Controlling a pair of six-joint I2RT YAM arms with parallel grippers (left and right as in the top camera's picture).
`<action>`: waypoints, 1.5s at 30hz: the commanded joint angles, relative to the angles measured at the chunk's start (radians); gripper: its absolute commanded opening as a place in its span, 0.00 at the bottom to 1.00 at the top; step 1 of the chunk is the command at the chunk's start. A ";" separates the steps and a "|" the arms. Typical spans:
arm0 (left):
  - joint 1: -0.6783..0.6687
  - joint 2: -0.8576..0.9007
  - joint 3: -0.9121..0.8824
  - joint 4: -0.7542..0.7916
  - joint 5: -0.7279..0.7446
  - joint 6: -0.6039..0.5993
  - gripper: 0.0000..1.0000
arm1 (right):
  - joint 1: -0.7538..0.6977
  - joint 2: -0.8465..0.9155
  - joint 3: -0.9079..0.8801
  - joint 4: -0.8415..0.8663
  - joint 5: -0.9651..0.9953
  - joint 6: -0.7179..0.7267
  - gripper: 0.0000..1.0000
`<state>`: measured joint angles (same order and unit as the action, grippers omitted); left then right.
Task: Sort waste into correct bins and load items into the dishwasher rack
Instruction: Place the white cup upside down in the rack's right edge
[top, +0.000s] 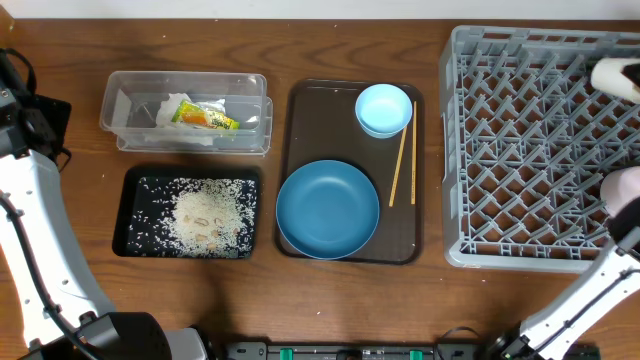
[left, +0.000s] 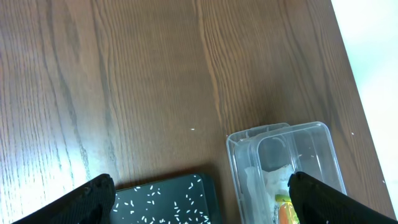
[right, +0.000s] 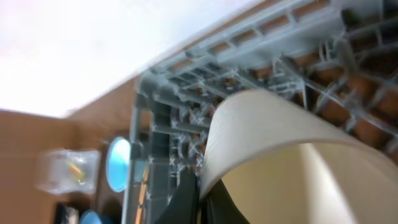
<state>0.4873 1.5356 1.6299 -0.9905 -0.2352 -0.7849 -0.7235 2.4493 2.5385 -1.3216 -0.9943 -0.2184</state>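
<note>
My right gripper (right: 203, 196) is shut on the rim of the white bowl (right: 292, 162), holding it tilted over the grey dishwasher rack (top: 520, 150) near its right side. That bowl also shows at the overhead view's right edge (top: 625, 190). A small white cup (top: 615, 75) lies at the rack's right edge. My left gripper (left: 202, 193) is open and empty above the table. Below it are the clear tub (top: 185, 110), holding the napkin (top: 170, 108) and snack wrapper (top: 205, 118), and the black tray (top: 135, 180), holding rice (top: 205, 215).
A brown serving tray (top: 330, 110) in the middle holds the blue plate (top: 327, 208), the light-blue bowl (top: 383, 108) and the chopsticks (top: 403, 155). My white arms run along the left and lower right edges of the overhead view.
</note>
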 joint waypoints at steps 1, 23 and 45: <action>0.003 0.002 0.003 -0.003 -0.005 0.006 0.92 | -0.058 0.005 -0.119 0.092 -0.389 -0.067 0.01; 0.003 0.002 0.003 -0.003 -0.005 0.006 0.92 | -0.162 0.000 -0.525 0.572 -0.229 0.318 0.06; 0.003 0.002 0.003 -0.003 -0.005 0.006 0.92 | -0.255 -0.347 -0.525 0.326 0.290 0.360 0.08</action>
<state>0.4873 1.5356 1.6299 -0.9905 -0.2348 -0.7845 -0.9848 2.1696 2.0159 -0.9947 -0.7815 0.1040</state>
